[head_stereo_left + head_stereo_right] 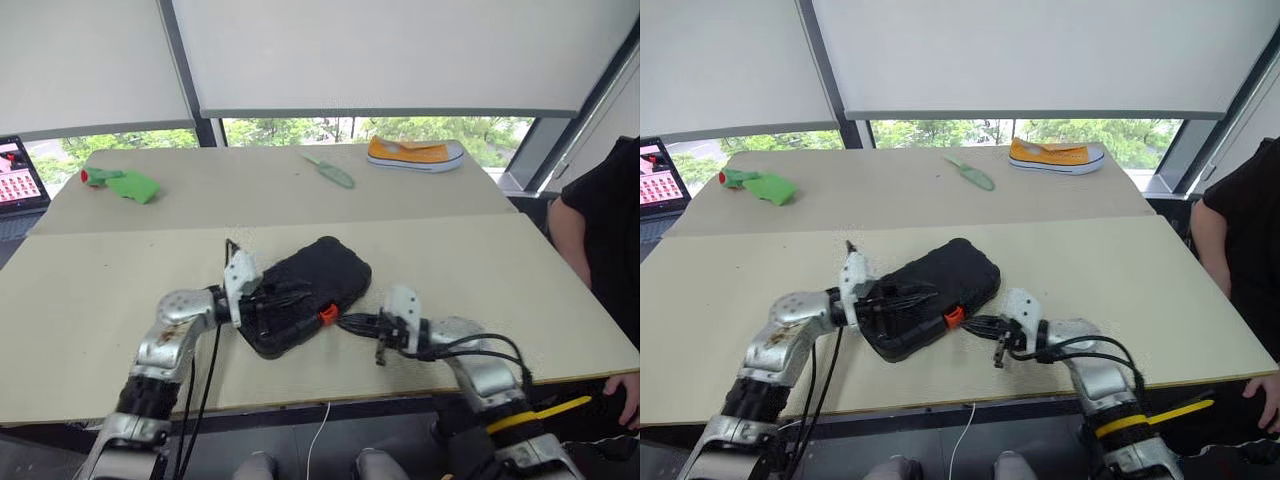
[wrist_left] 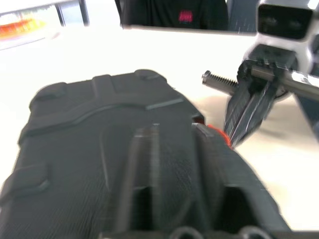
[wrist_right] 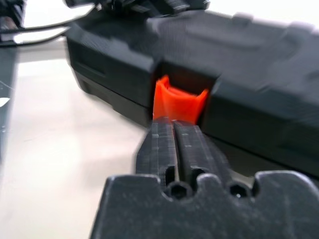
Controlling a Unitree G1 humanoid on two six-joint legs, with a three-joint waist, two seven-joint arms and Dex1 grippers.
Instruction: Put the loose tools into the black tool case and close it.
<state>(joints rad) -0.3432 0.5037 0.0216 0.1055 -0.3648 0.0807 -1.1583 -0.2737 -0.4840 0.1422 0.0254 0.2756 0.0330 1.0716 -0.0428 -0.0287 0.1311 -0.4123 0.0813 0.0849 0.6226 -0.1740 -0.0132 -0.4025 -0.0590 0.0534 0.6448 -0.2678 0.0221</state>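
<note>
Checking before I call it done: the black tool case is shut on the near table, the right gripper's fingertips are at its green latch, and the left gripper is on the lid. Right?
Not quite: the latch is orange, not green, as the right wrist view shows. The rest holds: the black tool case is shut, the right gripper is at the latch, and the left gripper is on the lid.

A wide, pale beige bench (image 1: 470,290), made of two boards meeting at a seam across its middle, carries the closed black plastic tool case (image 1: 305,292) with its small orange latch (image 1: 328,314) on the near board. On the far board lie a green knife-like item (image 1: 331,172), a yellow canvas shoe with a white sole (image 1: 414,154), and a crumpled green cloth with a red piece (image 1: 122,183).
</note>
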